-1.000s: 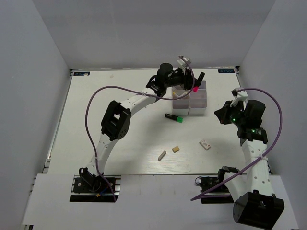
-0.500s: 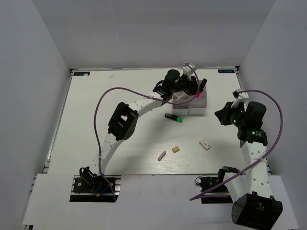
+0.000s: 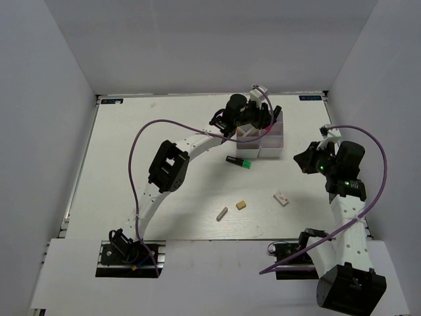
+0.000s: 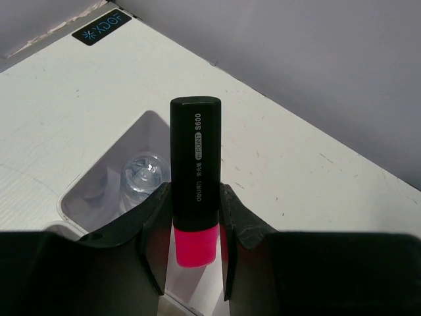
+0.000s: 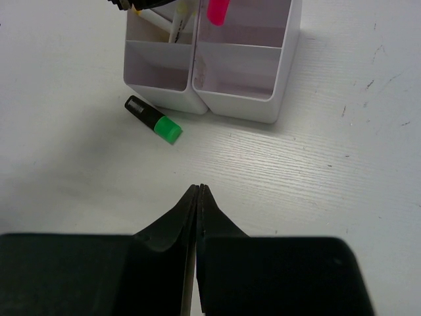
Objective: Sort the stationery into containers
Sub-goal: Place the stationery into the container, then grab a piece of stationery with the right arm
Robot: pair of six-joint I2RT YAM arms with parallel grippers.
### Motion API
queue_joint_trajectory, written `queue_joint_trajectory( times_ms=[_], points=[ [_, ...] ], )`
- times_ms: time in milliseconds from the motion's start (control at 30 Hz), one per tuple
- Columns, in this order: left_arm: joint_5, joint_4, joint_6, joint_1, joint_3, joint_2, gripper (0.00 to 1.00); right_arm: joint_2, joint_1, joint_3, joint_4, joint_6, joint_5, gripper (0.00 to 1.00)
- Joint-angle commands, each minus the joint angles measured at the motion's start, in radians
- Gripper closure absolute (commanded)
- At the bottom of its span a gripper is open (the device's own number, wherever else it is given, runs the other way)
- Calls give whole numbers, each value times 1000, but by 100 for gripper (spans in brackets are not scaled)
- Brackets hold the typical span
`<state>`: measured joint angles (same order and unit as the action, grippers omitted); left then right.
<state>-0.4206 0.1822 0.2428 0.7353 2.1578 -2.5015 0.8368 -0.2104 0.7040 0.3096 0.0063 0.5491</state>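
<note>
Overhead view, two wrist close-ups, shared box point(image 3: 271, 149)

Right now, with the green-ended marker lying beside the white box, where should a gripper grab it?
Probably the black barrel of the green-ended marker, near mid-length, coming straight down and closing across its narrow width. It lies flat on the table, just clear of the box, so both long sides look open.

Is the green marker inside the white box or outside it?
Outside. The green marker lies flat on the table, close beside the white box, not in any compartment.
</note>
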Motion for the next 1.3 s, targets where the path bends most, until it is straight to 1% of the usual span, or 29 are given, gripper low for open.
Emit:
queue_joint_trajectory(
  times_ms=[0, 67, 200, 400, 633, 700, 733, 767, 833, 867, 900, 933, 967, 1000, 1033, 1067, 1100, 1133, 1167, 1200, 1233, 1267],
  points=[
    [3, -10, -20, 3, 27, 9, 61, -10, -6, -9, -43, 11, 20, 96],
    [3, -19, -20, 3, 27, 9, 61, -8, -9, -15, -44, 15, 23, 96],
    [3, -20, -30, 3, 27, 9, 53, -7, -10, -18, -50, 15, 29, 96],
    [13, -20, -30, 3, 27, 9, 48, -5, -12, -21, -50, 12, 32, 95],
    [13, -20, -30, 3, 8, 27, 48, -13, -12, -28, -49, 12, 35, 95],
    [0, -7, -30, 3, 8, 36, 50, -13, -12, -28, -47, 3, 46, 92],
    [0, 6, -30, 3, 8, 52, 51, -12, -12, -29, -49, -2, 66, 89],
    [-15, 20, -30, 12, -1, 62, 52, -10, -12, -29, -50, -50, 86, 79],
    [-33, 39, -40, 24, -24, 118, 53, -1, -9, -34, -38, -110, 228, 65],
    [-33, 51, -40, 24, -35, 140, 53, 7, -9, -37, -12, -253, 276, 58],
    [-44, 51, -49, 24, -48, 168, 51, 18, -3, -40, 11, -312, 419, 49],
    [-58, 51, -50, 33, -84, 231, 49, 34, 0, -35, 99, -447, 458, 45],
    [-58, 51, -50, 33, -113, 271, 46, 44, 5, -32, 133, -600, 489, 43],
    [-58, 51, -50, 33, -153, 320, 44, 57, 9, -28, 172, -674, 536, 39],
    [-58, 51, -50, 33, -270, 375, 43, 76, 34, -12, 254, -812, 537, 37],
    [-47, 72, -50, 33, -348, 501, 41, 93, 46, -3, 269, -859, 529, 37],
    [-23, 117, -40, 33, -427, 571, 35, 106, 55, 3, 281, -959, 508, 35],
    [-9, 134, -40, 33, -581, 636, 32, 158, 78, 34, 314, -991, 483, 35],
    [35, 146, -31, 33, -655, 702, 29, 177, 106, 47, 331, -1020, 460, 34],
    [61, 146, -17, 23, -726, 833, 25, 198, 115, 67, 344, -1079, 450, 34],
    [81, 135, -5, 22, -854, 898, 23, 250, 147, 77, 342, -1091, 415, 34],
    [130, 119, 12, 12, -916, 961, 21, 264, 181, 92, 314, -1098, 396, 33]
  ],
)
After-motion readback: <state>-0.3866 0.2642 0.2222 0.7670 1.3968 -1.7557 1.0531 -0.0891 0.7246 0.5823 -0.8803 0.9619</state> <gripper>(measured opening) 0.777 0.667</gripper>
